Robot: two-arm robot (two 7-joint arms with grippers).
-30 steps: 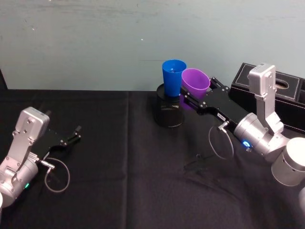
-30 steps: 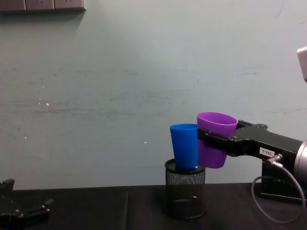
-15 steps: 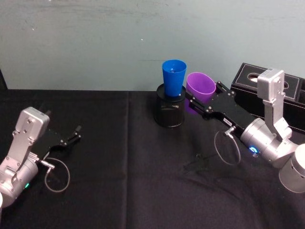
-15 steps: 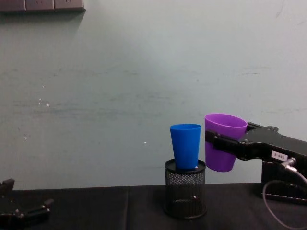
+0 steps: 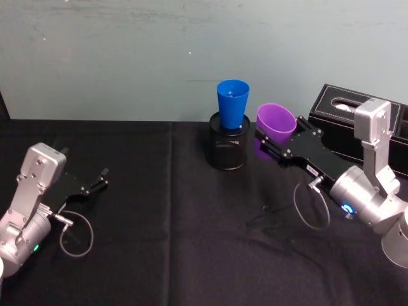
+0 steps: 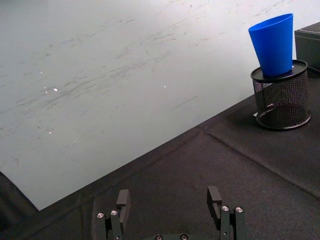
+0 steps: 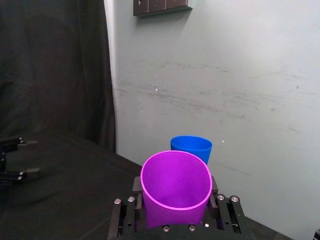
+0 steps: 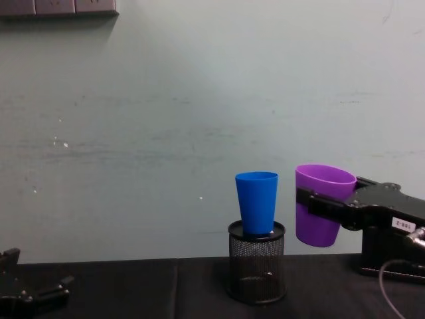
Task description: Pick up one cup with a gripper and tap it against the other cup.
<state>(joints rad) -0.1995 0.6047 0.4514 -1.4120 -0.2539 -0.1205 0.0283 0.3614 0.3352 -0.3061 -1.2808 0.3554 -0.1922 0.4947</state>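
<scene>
My right gripper (image 5: 276,138) is shut on the purple cup (image 5: 276,121), holding it upright in the air by its side wall. The blue cup (image 5: 233,102) stands upright on an upturned black mesh pen holder (image 5: 227,150) near the back of the table. In the chest view the purple cup (image 8: 324,203) hangs to the right of the blue cup (image 8: 257,201), with a clear gap between them. The right wrist view looks into the purple cup (image 7: 175,184), with the blue cup (image 7: 191,146) just beyond it. My left gripper (image 5: 97,180) is held open above the table at the far left.
A black box (image 5: 358,122) with openings in its top stands at the back right, behind my right arm. The table is covered in black cloth (image 5: 172,223) and backed by a pale green wall.
My right gripper has carried the purple cup to the right and slightly down, away from the blue cup it was touching. The left arm has not moved.
</scene>
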